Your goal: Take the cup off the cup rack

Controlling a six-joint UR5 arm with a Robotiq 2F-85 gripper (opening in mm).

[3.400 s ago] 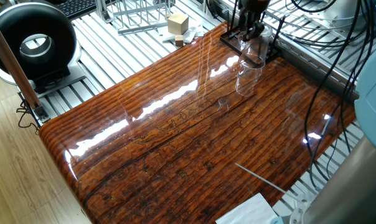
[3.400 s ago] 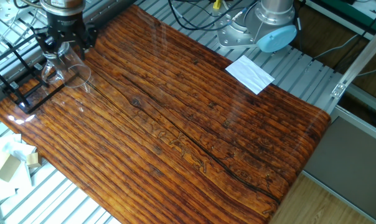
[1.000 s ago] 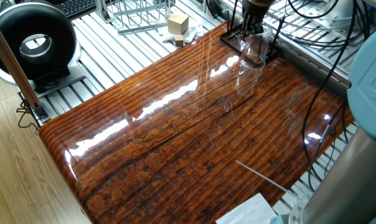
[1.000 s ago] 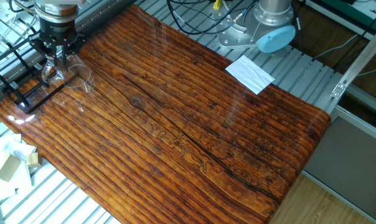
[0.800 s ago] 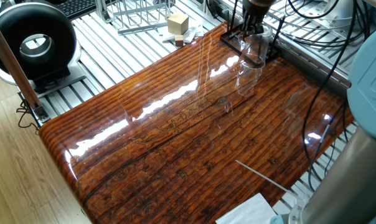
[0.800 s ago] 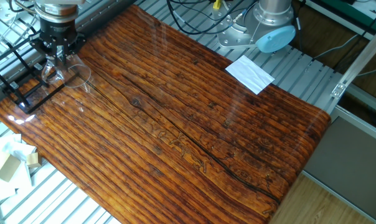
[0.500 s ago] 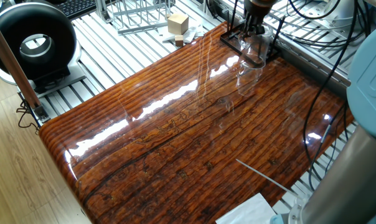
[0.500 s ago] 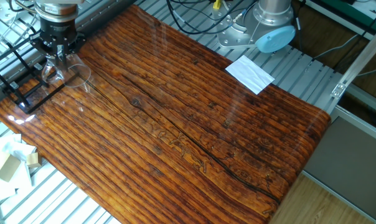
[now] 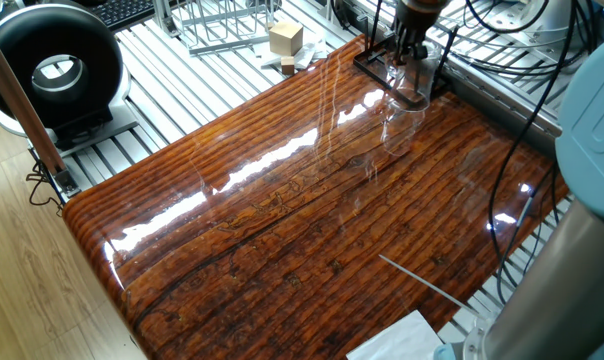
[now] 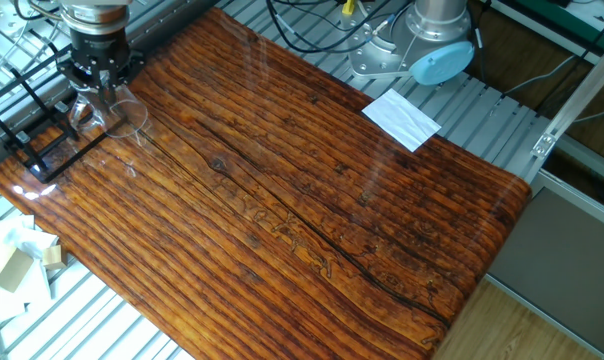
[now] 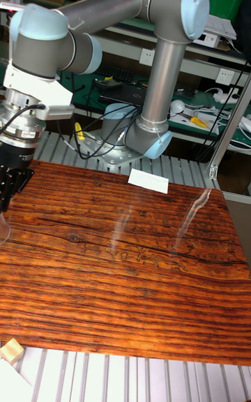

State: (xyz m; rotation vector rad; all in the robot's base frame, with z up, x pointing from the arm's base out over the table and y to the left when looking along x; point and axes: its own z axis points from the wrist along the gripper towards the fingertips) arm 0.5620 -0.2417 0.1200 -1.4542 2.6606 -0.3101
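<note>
While my gripper (image 10: 97, 82) pinches the cup (image 10: 115, 112) at the table's (image 10: 312, 200) far corner, over the cup rack (image 10: 37, 140), I worry: slick glass may slip, or snag a rod and tip it.

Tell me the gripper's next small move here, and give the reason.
Probably a short move further down. The gripper looks closed on the cup, which sits at the cup rack in the table's corner. Going lower should give the fingers a fuller hold on the cup before any lift. The grip itself is hard to confirm.
</note>
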